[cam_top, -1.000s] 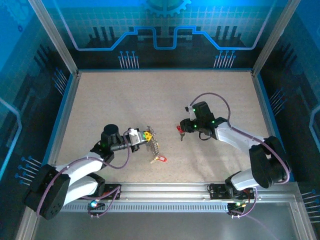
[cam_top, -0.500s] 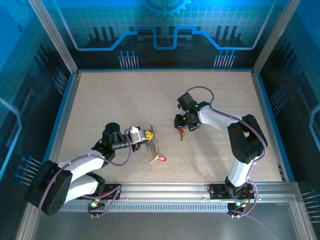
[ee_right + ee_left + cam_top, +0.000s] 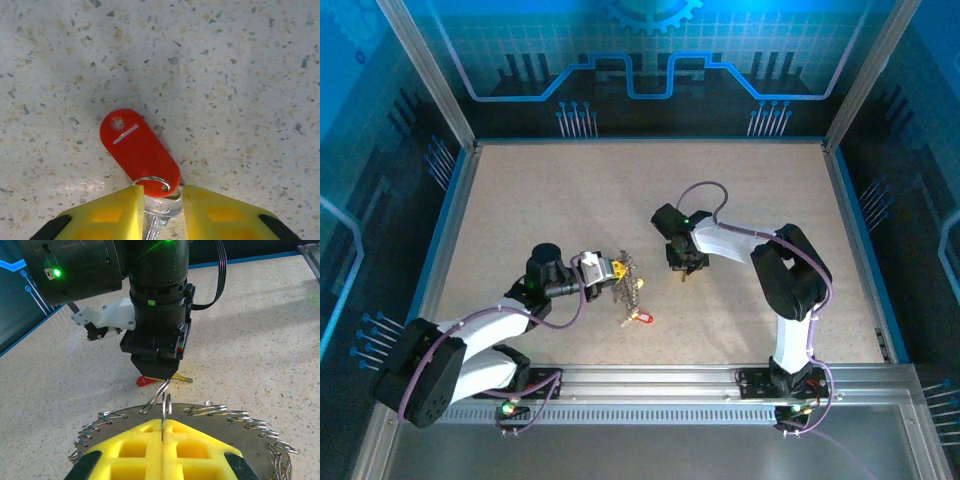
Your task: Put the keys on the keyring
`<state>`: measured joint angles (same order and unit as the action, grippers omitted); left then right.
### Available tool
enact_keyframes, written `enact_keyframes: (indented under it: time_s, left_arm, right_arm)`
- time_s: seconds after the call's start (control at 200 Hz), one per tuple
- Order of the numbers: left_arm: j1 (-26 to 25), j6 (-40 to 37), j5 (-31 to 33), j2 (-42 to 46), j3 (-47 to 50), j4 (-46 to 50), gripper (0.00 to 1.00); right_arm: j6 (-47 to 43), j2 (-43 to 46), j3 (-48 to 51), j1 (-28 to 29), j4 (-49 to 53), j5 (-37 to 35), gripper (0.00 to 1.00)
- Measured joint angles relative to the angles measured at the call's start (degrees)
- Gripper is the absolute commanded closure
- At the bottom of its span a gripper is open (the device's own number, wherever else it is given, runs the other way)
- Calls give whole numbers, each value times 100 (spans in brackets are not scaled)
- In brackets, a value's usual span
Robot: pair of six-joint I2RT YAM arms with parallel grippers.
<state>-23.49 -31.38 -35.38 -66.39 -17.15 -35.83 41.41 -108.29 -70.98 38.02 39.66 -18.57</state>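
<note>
My left gripper [image 3: 612, 272] [image 3: 162, 424] is shut on the keyring [image 3: 628, 285], pinching a thin wire loop that stands upright at the edge of the flat grey band [image 3: 210, 425]. Several small wire loops hang round that band. A key with a red tag [image 3: 137, 147] and silver head [image 3: 165, 209] lies on the table [image 3: 680, 272]. My right gripper [image 3: 682, 262] [image 3: 163, 200] points down over it, its yellow fingers [image 3: 115, 212] against both sides of the silver head. The left wrist view shows that gripper [image 3: 154, 371] just beyond the keyring. Another red key [image 3: 640, 317] lies nearer the front.
The speckled beige table [image 3: 540, 200] is fenced by blue walls and aluminium posts [image 3: 430, 80]. A metal rail [image 3: 650, 385] runs along the near edge by the arm bases. Open tabletop stretches across the far half and right side.
My right gripper has turned, come down and settled over the red-tagged key, its jaws narrowing around the key's head. The left gripper and keyring have barely shifted.
</note>
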Motion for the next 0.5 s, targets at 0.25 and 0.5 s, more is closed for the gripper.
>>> enact_keyframes:
  time_s: [0.25, 0.5]
  left_arm:
    - [0, -2, 7, 15, 0, 0, 100]
    - [0, -4, 63, 131, 9, 61, 100]
  right_arm:
    - [120, 0, 0, 13, 111, -293, 65]
    - [260, 120, -46, -20, 151, -138, 67]
